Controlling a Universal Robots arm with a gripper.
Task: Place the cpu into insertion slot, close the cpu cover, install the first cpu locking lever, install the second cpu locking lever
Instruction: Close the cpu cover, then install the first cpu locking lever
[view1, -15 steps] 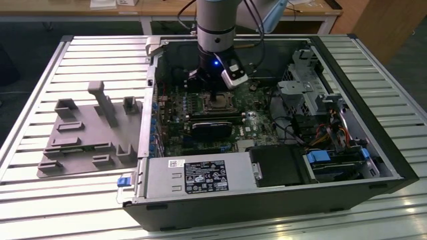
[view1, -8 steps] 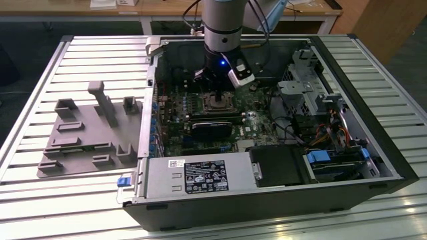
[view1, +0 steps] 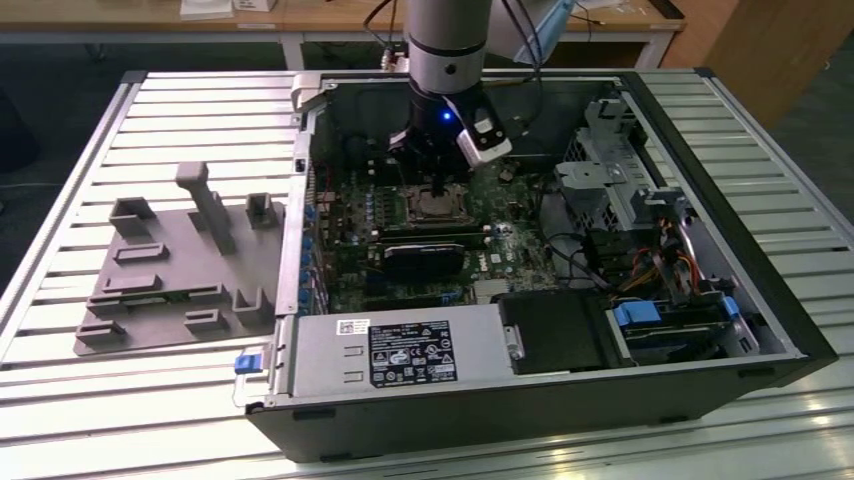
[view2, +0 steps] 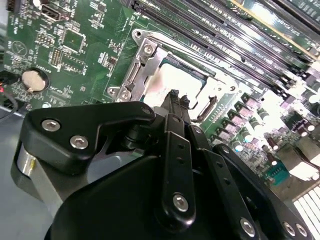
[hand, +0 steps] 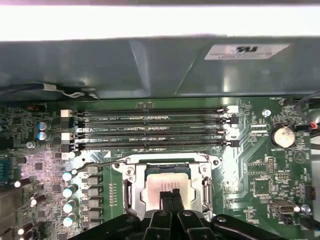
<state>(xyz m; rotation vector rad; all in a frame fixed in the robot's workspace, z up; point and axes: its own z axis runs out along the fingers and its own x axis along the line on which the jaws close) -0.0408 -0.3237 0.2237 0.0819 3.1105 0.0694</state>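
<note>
Inside the open computer case, my gripper (view1: 434, 186) hangs straight over the insertion slot (view1: 434, 208) on the green board. In both wrist views the cpu (hand: 159, 182) (view2: 175, 79) lies in the slot, its pale metal top showing. The silvery cpu cover (hand: 131, 191) (view2: 141, 64) lies flat around it as a frame. My black fingertips (hand: 170, 198) (view2: 175, 98) are shut together, with nothing between them, and rest on or just above the cpu's top. A thin wire lever (hand: 100, 162) runs along the socket's edge; whether it is latched I cannot tell.
Long black memory slots (hand: 150, 127) lie just beyond the socket, and a coin battery (hand: 283, 136) sits to one side. Capacitors (hand: 70, 190) stand beside the socket. A grey fixture tray (view1: 174, 270) lies at the exterior view's left. The power supply (view1: 400, 360) fills the case's front.
</note>
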